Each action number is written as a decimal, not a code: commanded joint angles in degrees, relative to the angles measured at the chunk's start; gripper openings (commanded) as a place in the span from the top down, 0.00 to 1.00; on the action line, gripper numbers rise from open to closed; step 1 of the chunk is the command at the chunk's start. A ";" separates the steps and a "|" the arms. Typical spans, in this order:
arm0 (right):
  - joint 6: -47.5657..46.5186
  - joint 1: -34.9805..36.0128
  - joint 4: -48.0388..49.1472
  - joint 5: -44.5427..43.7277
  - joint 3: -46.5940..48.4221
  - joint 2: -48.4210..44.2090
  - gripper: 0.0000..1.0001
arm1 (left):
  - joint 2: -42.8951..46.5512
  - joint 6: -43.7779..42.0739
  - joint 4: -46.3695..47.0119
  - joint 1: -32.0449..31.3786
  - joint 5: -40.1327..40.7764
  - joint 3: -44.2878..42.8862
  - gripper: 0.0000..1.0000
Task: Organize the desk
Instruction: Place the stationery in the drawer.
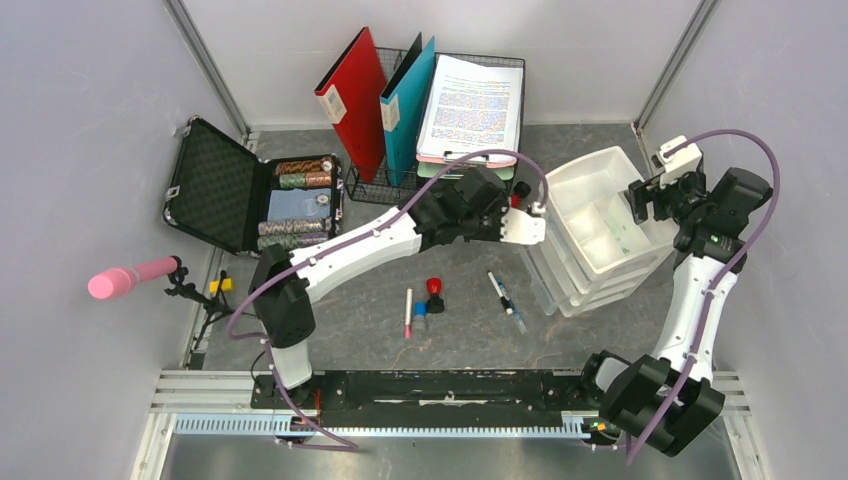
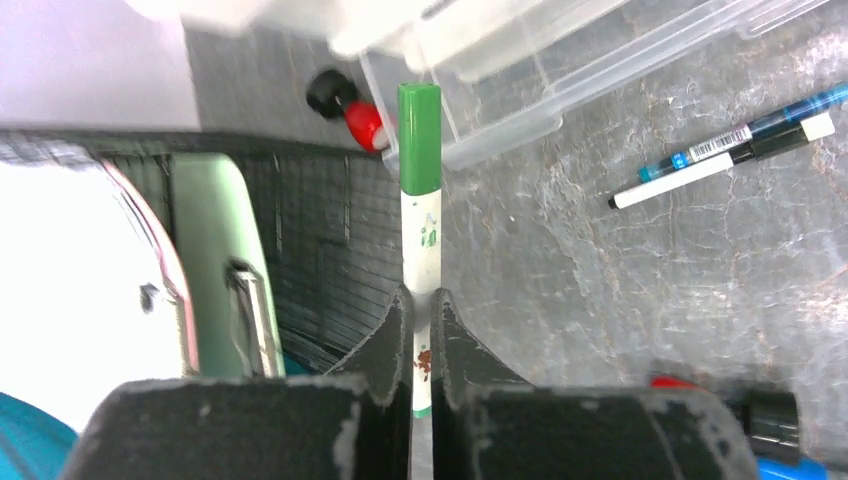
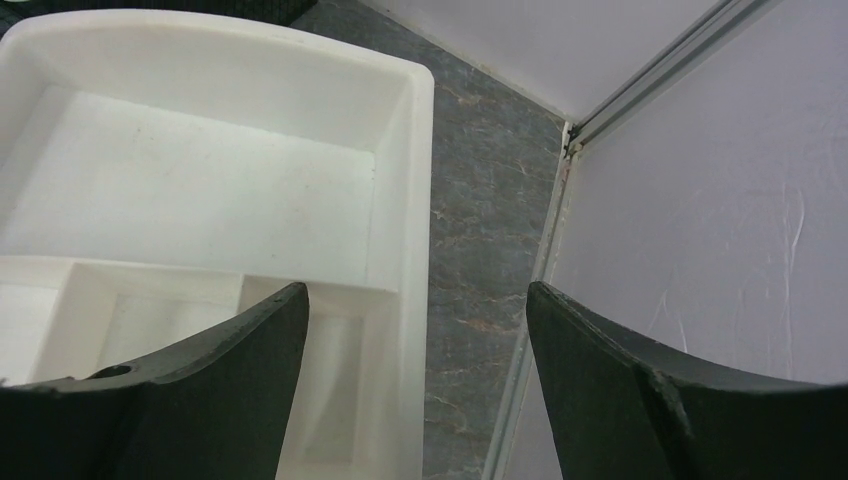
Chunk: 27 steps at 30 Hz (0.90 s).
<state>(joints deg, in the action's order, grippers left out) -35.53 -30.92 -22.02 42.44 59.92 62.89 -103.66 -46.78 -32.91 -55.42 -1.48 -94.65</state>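
The dark stone-look worktop (image 1: 470, 335) is lying beneath both arms. A pen (image 2: 720, 155) is resting on it, bearing a barcode label whose print is too small to read. The left fingers (image 2: 400, 325) are clenching a green-capped marker (image 2: 420, 200) above the worktop. The right fingers (image 1: 643, 205) are standing spread over the white tray (image 3: 415, 150), grasping nothing.

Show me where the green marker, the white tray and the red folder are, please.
green marker (image 2: 420, 140): left wrist view, on its green cap.
white tray (image 1: 592, 195): top view, on the bare floor of its large compartment.
red folder (image 1: 352, 100): top view, on the middle of its red cover.
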 commanded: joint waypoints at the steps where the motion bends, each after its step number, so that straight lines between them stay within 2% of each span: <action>1: 2.77 0.68 -7.07 2.68 -6.03 0.78 0.14 | 0.26 -13.67 -0.06 -4.90 3.67 -4.39 0.98; 6: 2.22 0.75 -7.33 1.77 -6.22 1.44 0.13 | -3.16 -24.23 -0.05 -9.29 6.00 -8.10 0.98; 12: 1.88 0.68 -7.51 1.80 -6.31 1.44 0.13 | -9.04 -30.35 -4.80 -11.57 3.87 -15.75 0.97; 19: 1.65 0.68 -7.44 1.38 -6.62 1.79 0.12 | -12.51 -36.27 -5.59 -12.79 5.54 -16.00 0.88; 24: 1.69 0.69 -7.47 1.16 -6.66 1.90 0.12 | -13.94 -35.78 -3.68 -13.00 6.20 -16.35 0.64; 27: 1.66 0.68 -7.47 1.07 -6.86 1.79 0.12 | -13.62 -33.89 -1.07 -13.03 8.01 -16.14 0.53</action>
<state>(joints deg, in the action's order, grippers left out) -32.77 -30.94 -18.04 43.42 57.60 62.22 -117.69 -80.03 -37.50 -68.03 4.03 -108.40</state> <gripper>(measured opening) 0.873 0.416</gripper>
